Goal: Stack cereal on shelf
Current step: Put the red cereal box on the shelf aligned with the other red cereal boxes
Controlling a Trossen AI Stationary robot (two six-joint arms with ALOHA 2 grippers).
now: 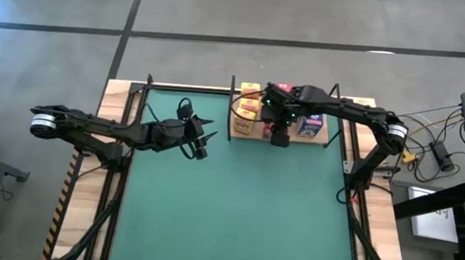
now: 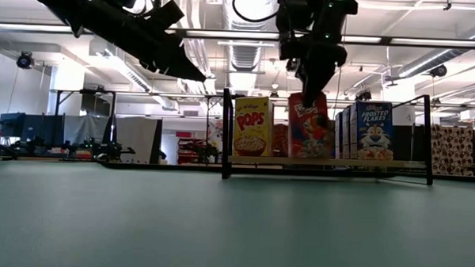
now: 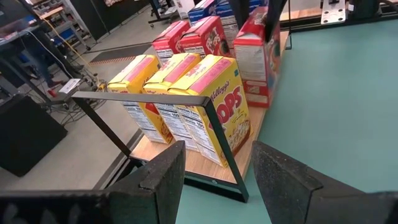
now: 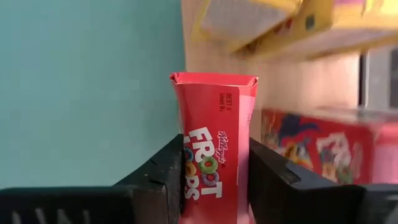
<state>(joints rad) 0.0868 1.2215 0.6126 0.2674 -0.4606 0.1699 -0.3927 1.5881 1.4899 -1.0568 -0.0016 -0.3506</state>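
A green mat (image 1: 236, 188) covers the table, light wooden tabletop (image 1: 117, 96) showing along its left and right edges. Off to the right, tangled cables (image 1: 431, 146) lie beside it. Grey floor (image 1: 225, 13) stretches away at the far side.

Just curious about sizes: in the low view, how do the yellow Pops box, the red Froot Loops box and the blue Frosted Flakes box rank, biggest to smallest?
1. Red Froot Loops box, looks slightly tallest, gripped from above by the right hand.
2. Yellow Pops box and blue Frosted Flakes box look alike.
The differences are slight, and camera nearness may explain them.
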